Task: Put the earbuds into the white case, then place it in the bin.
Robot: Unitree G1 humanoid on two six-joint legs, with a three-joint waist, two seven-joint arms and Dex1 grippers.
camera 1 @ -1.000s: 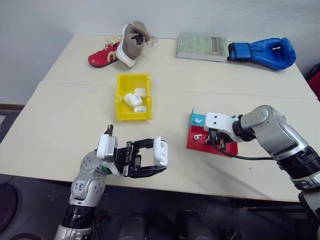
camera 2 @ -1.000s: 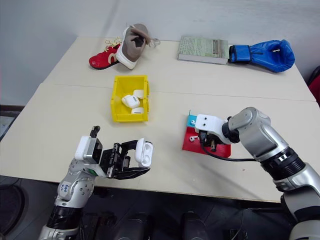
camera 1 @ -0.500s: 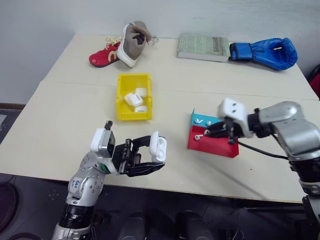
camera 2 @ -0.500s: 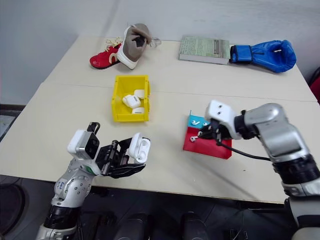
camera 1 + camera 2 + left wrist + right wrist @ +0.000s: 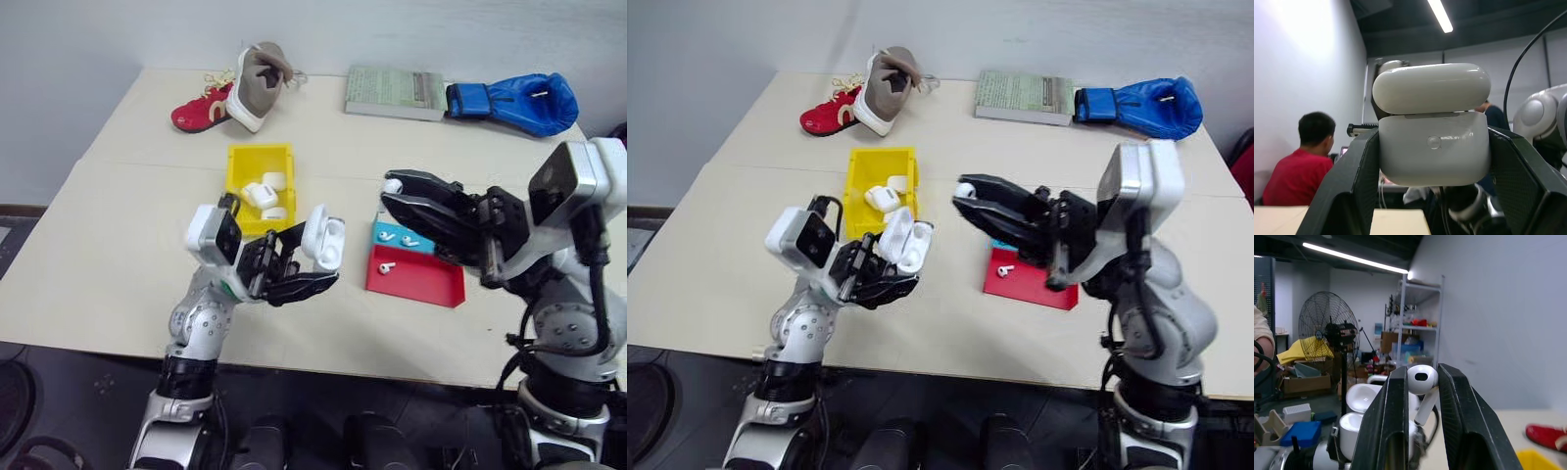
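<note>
Table (image 5: pixel 127 245), pale beige, two tops butted together with a seam running across behind the yellow bin (image 5: pixel 261 191). Along the far edge: a grey book (image 5: pixel 395 92), a blue boxing glove (image 5: pixel 514 101) touching the book's right end, and at the far left a red shoe (image 5: pixel 201 108) with a tan-and-white shoe (image 5: pixel 257 84) leaning upright against it.

Bin sits left of centre, walls upright, holding several white cases (image 5: pixel 263 194) piled loosely. Right of it, well apart, a shallow red and blue tray (image 5: pixel 416 276): two earbuds (image 5: pixel 400 238) lie in the blue section and one earbud (image 5: pixel 386 266) in the red section.

Both arms are raised above the near half of the table, fingertips pointing toward each other with a gap between them.

Left gripper (image 5: pixel 312 264): clamped on the body of the white case (image 5: pixel 322 244), one black finger on each side, as the left wrist view shows (image 5: pixel 1432 154). Case is held clear of the table, lid hinged open and tilted back above the body, open mouth turned toward the right arm.

Right gripper (image 5: pixel 394 193): jaws narrow, pinching a single earbud (image 5: pixel 1421 382) at the fingertips; bulb end sits between the pads, stem angling down between the fingers. Seen from the head, that earbud (image 5: pixel 392 185) shows as a white spot at the tip, near the open case but not touching it.

A person in a red shirt (image 5: pixel 1295 174) sits in the background of the left wrist view.
</note>
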